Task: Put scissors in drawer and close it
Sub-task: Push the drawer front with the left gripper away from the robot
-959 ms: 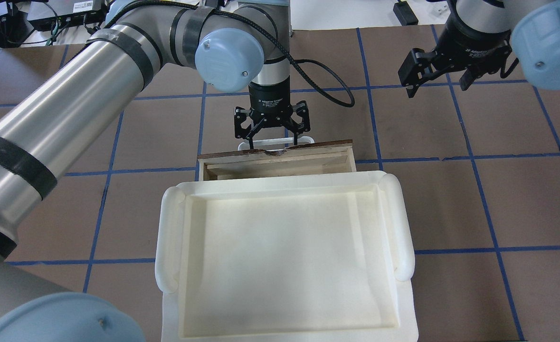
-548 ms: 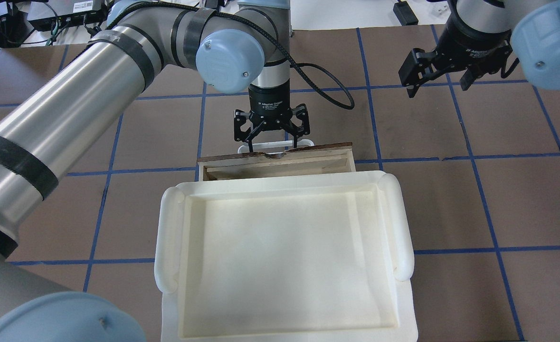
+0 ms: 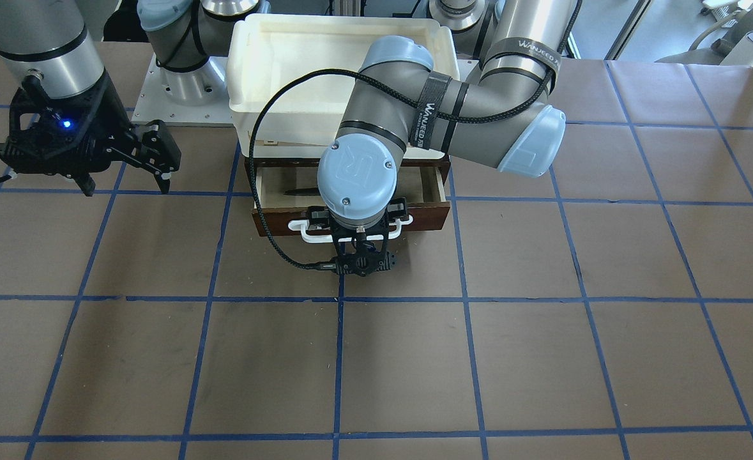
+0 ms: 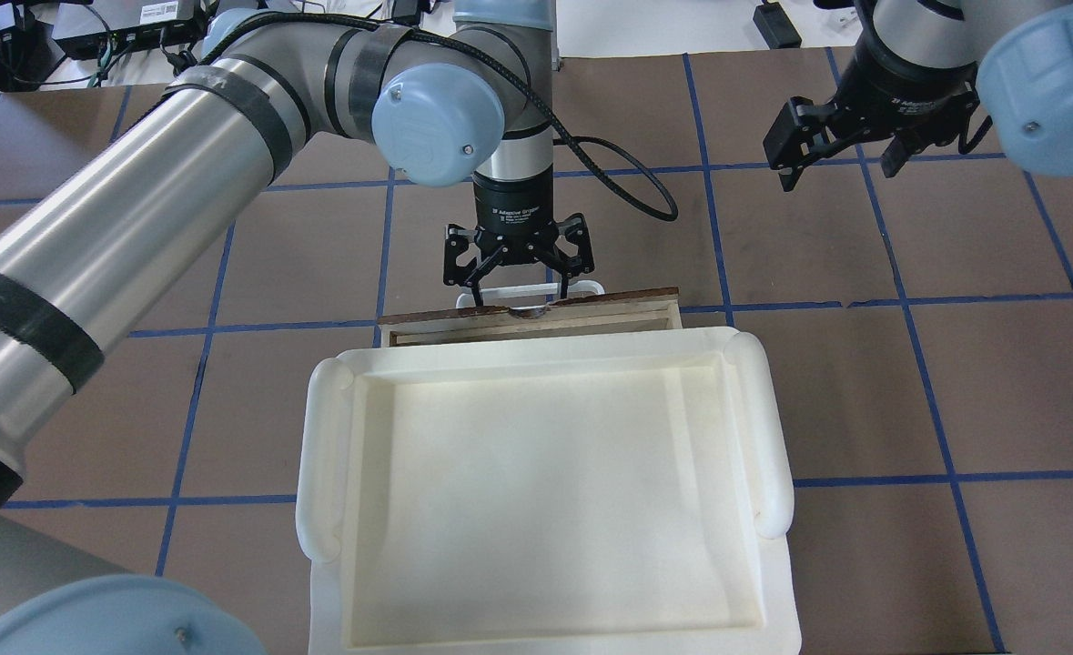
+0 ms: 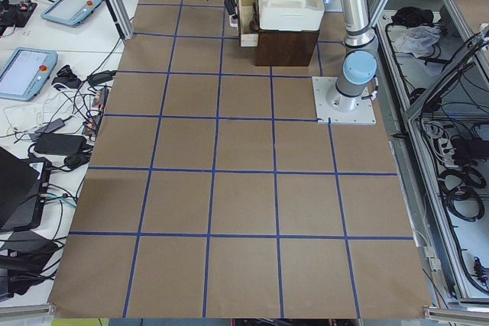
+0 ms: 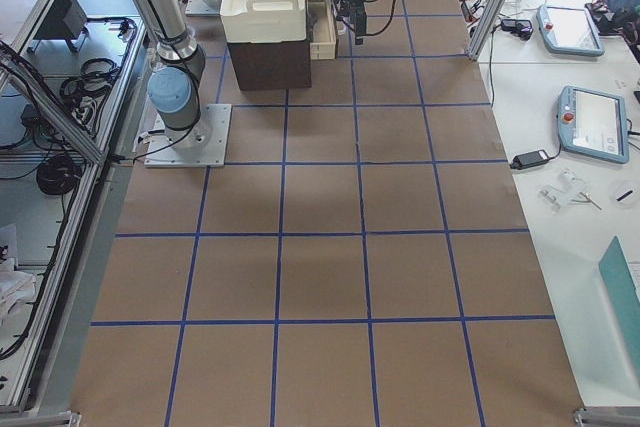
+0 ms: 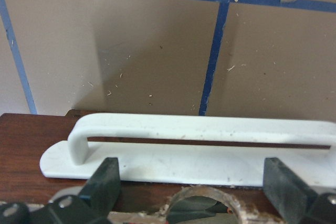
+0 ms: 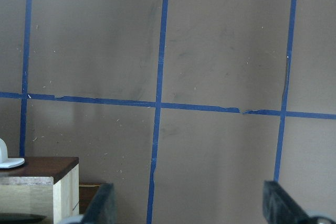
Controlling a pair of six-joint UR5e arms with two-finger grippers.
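The drawer (image 4: 609, 300) is a light-plywood tray with a dark brown front (image 3: 274, 225) and a white bar handle (image 7: 199, 129). It stands partly out of its dark brown case (image 6: 270, 62). A thin dark end of the scissors (image 3: 301, 190) shows inside the drawer; the left arm hides the rest of them. My left gripper (image 4: 515, 293) is open and points down at the drawer front. Its fingers (image 7: 105, 187) straddle the middle of the handle. My right gripper (image 4: 841, 164) is open and empty, raised over the table to the drawer's right.
A large white plastic tray (image 4: 322, 455) sits on top of the case and overhangs the back of the drawer. The brown table with its blue tape grid (image 3: 465, 358) stretches out beyond the drawer front.
The drawer has slid further into the case, so less of its inside shows. My left gripper has moved with the front, toward the robot. The right gripper has hardly moved.
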